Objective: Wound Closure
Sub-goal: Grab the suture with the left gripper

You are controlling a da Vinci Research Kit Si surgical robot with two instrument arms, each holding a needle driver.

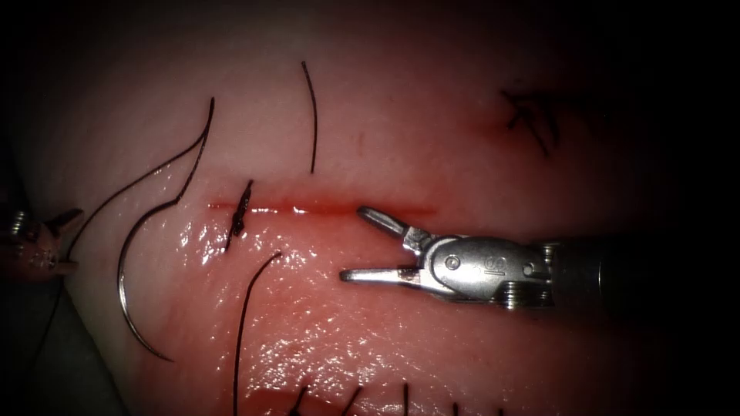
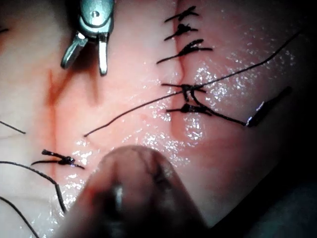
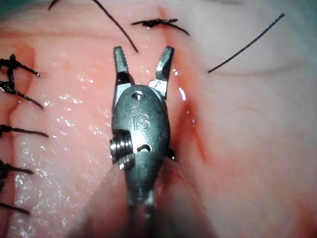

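Beside the cut point(image 1: 324, 206), right end effector point(image 1: 351, 243) wide, empty; needle point(image 1: 127, 296) loose on tissue point(image 1: 432, 131) leftward.

Looking like a surgical training bench: pale tissue point(image 1: 432, 115) lying under an endoscope light, bearing a cut point(image 1: 324, 206) and rows of dark stitches point(image 2: 184, 48).

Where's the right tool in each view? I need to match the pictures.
Endoscope: right tool sits at the cut, right of the stitch, jaws open, holding nothing.
Left wrist: right tool beside the cut, jaws open.
Right wrist: right tool, open tips toward the stitch.
Shared landmark: the stitch.
The needle lies on the tissue, left of the cut.
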